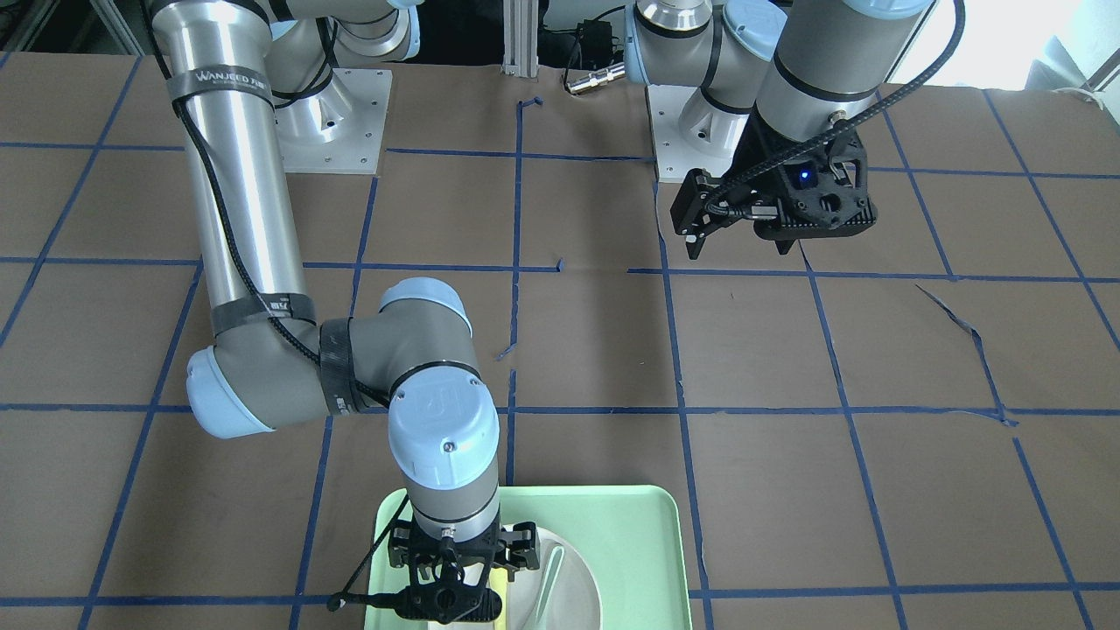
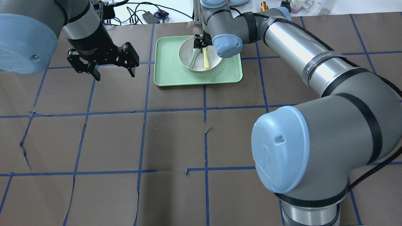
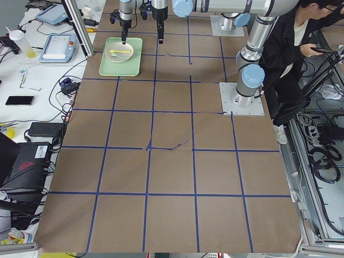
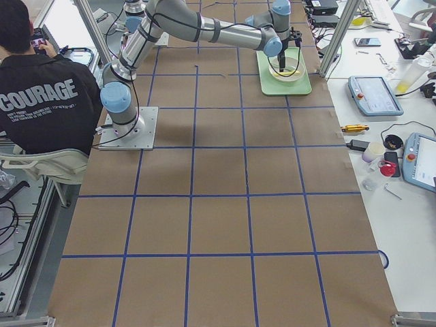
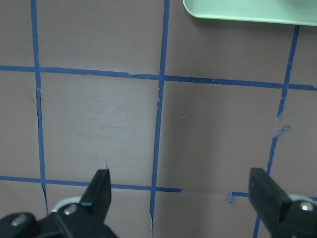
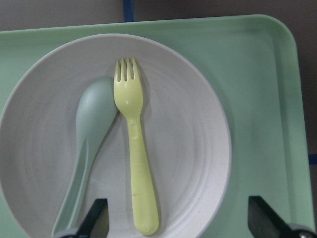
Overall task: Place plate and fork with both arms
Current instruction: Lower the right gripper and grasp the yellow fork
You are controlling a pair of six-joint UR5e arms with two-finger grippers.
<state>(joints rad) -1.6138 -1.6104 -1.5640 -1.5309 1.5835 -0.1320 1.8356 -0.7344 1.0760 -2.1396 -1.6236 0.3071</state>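
Since neither task item is gripped, we enter the task as barely begun: both pick-ups and both placements are, in our judgement, left to do.

Item 1, upper left of the overhead view: left gripper (image 2: 115,75). It hangs above bare brown surface (image 2: 172,135) with the wrist pointing down, apart from the tray's left edge. Its fingers (image 5: 100,193) stand wide apart with nothing between them. The left wrist view shows only blue tape lines below and a tray corner at its top edge.

Item 2, upper centre: mint-green tray (image 2: 169,77), flat on the surface.

Item 3, on the tray's upper half: plate (image 2: 184,53), resting flat.

Item 4, left half of the plate: pale spoon (image 2: 192,61), its bowl touching the fork's head. We do not count it as a task item.

Item 5, just right of the spoon: fork (image 2: 206,61), lying flat in the plate. In the right wrist view its tines point to the top of the frame.

Item 6, right gripper (image 6: 179,220). Its arm runs from the lower right of the overhead view up to upper centre, with the wrist turned straight down over the plate. The fingers (image 6: 96,220) are spread wide and empty, with the fork's handle end below and between them. We cannot tell how high they are above it.
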